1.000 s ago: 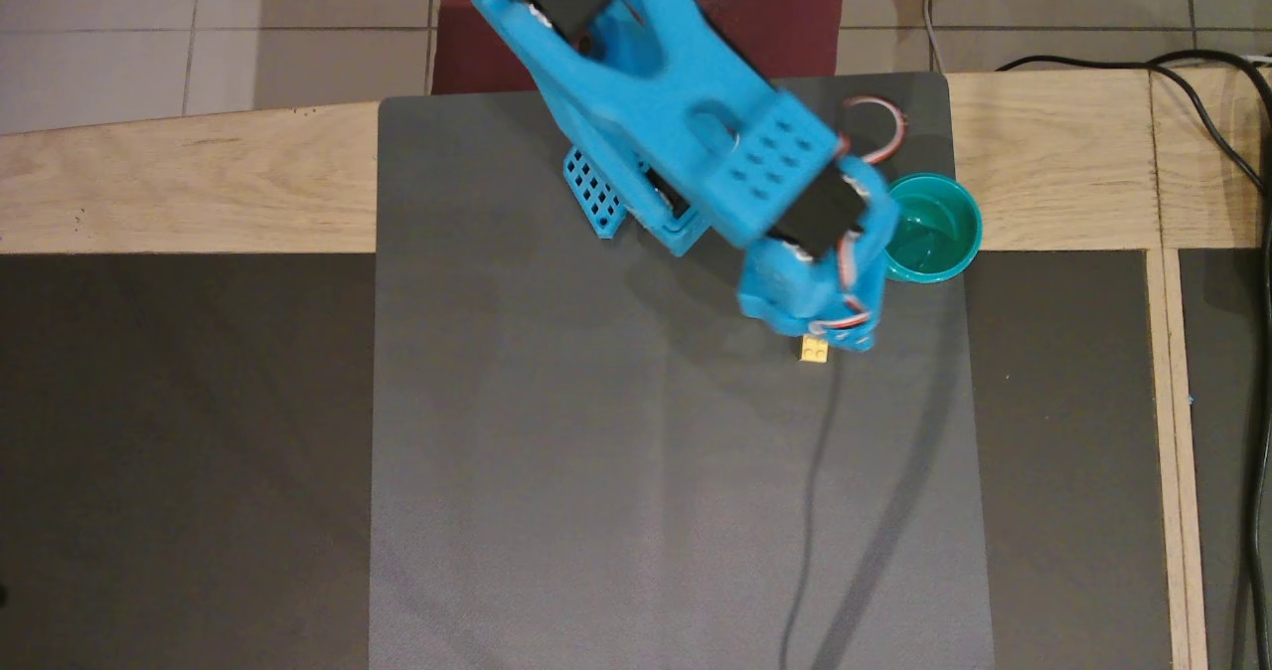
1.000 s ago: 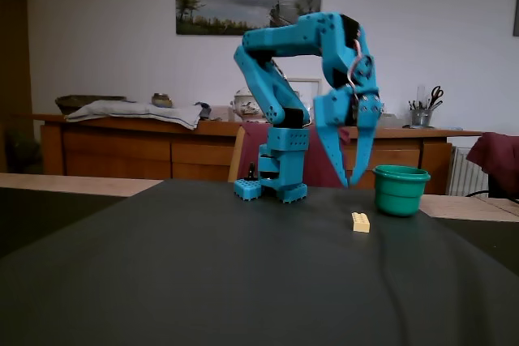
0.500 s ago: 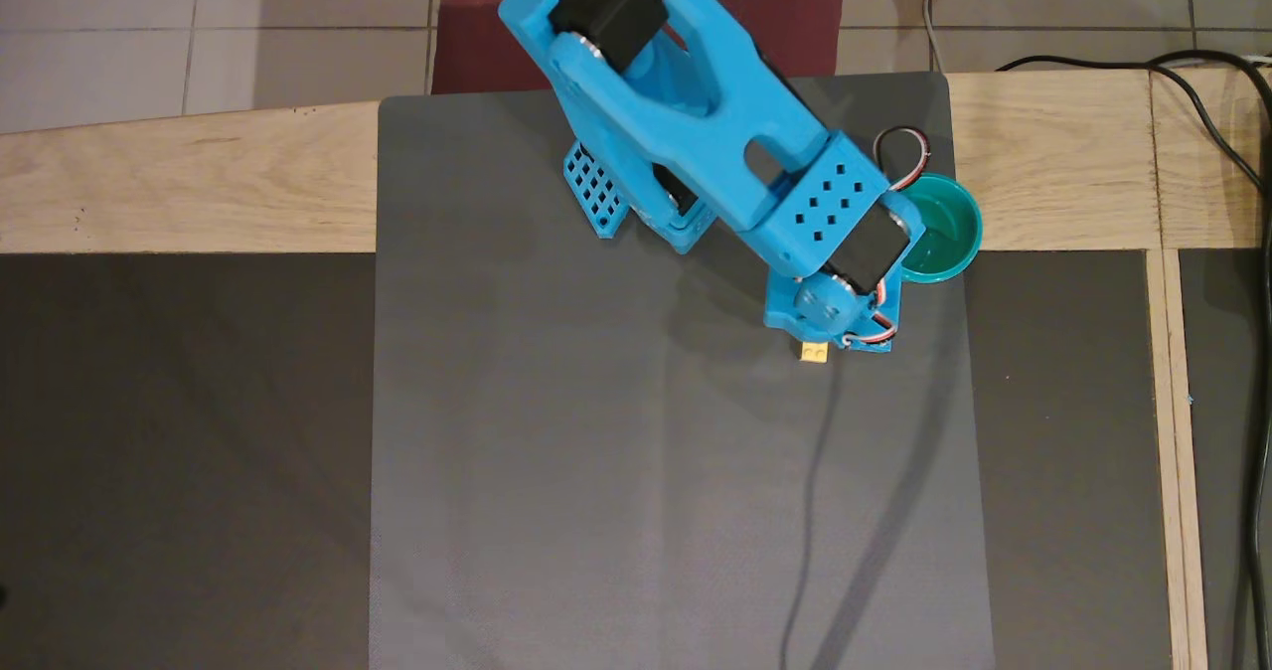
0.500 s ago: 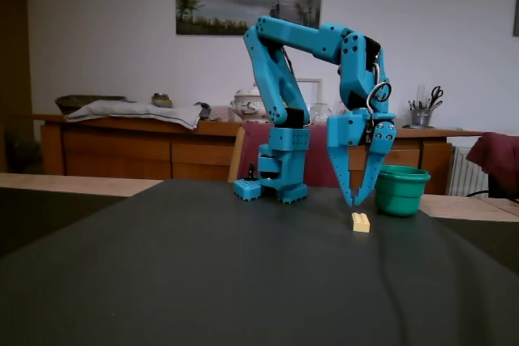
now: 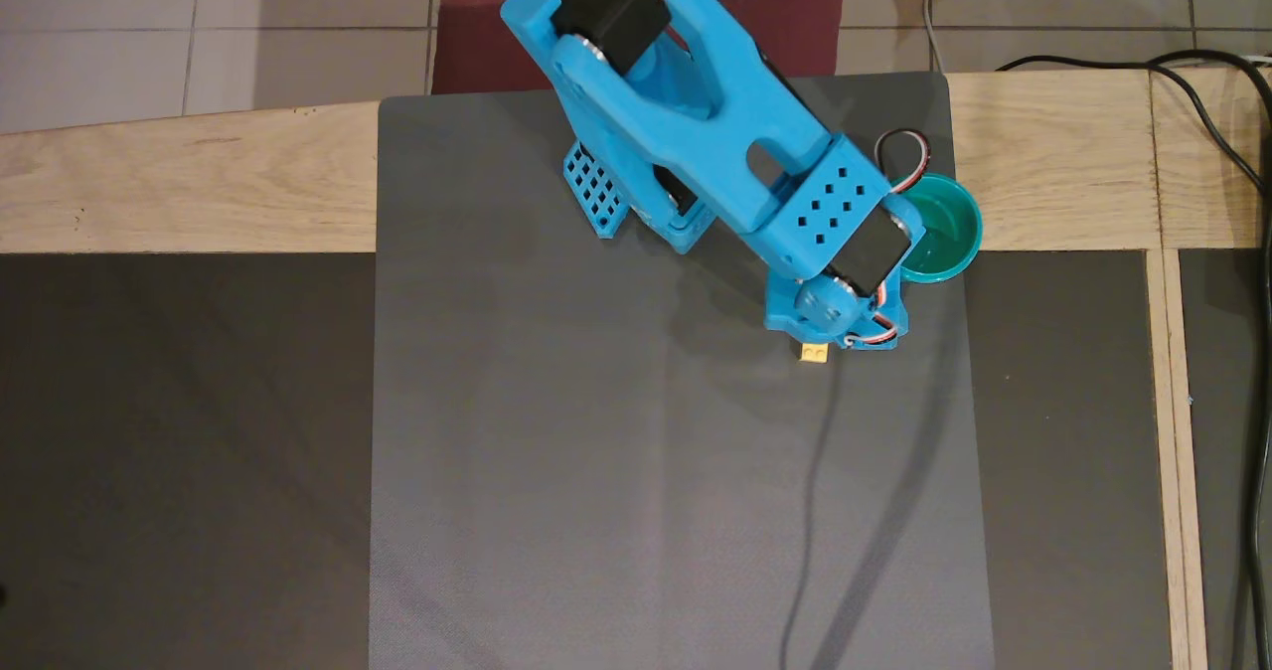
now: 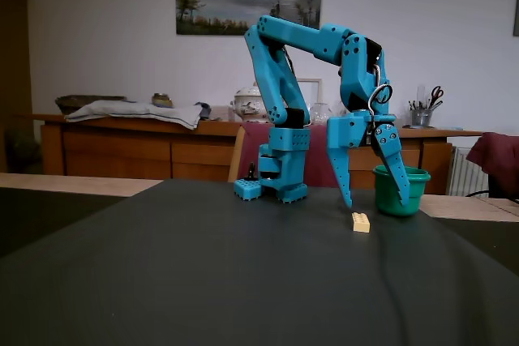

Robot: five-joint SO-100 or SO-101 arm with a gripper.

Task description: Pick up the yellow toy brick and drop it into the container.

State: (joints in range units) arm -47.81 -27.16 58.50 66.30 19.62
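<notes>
Arm (image 6: 304, 79): bright blue, bending over from its base and pointing down at a dark grey mat (image 5: 596, 471).
Gripper (image 6: 375, 202): hanging just above the mat, jaws spread wide, holding nothing.
Brick (image 6: 361, 222): small, yellow, lying on the mat below the spread fingers, touching neither in the fixed view.
Cup (image 5: 949, 228): teal-green, standing near the brick at the mat's edge, partly hiding under the arm in the overhead view.

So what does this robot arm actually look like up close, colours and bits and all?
The arm is bright blue plastic with boxy black motor blocks at its joints. Its gripper has two long, pointed blue fingers. Thin red, white and black wires loop near the wrist, and one panel has a grid of small holes.
</notes>
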